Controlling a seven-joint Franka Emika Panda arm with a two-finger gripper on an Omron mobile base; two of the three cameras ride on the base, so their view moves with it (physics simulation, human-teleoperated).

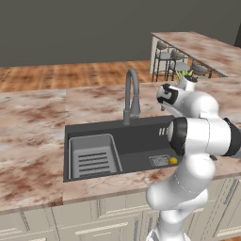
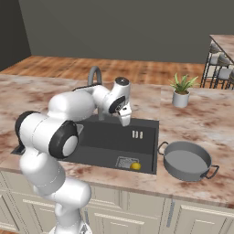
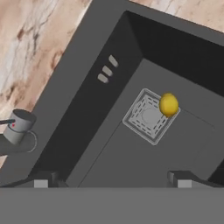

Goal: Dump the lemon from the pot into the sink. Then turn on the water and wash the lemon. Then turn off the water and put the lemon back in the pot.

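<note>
One lemon (image 3: 169, 105) lies on the floor of the sink (image 2: 109, 137), resting at the edge of the square drain grate (image 3: 149, 116) and overlapping one corner of it. In the right base view the lemon (image 2: 135, 166) sits near the front wall of the basin, toward the side closest to the pot (image 2: 186, 160). The pot stands upright on the marble counter (image 2: 192, 123) just beside the sink's right rim, its loop handles pointing out to either side, and its inside looks bare.

The gripper (image 3: 111, 178) hangs above the basin, pointing down into it, with its two dark finger tips spread wide apart and nothing between them. From the left base view the hand (image 1: 165, 95) is hard to read, as the arm's own white links cover most of it; it seems to sit above the sink's right half.

The arched faucet (image 1: 132, 94) rises from the back edge of the sink, and no blue stream falls from its spout. In the hand view a small grey cylinder with a red mark (image 3: 18, 126) stands on the rim beside the basin, likely part of the faucet. Three small overflow slots (image 3: 107, 70) mark the sink wall near it. The lighter ribbed rack insert (image 1: 92, 157) fills the sink's left end. A small white pot with a green plant (image 2: 181, 93) stands on the counter behind the dark pot, well apart from it.
</note>
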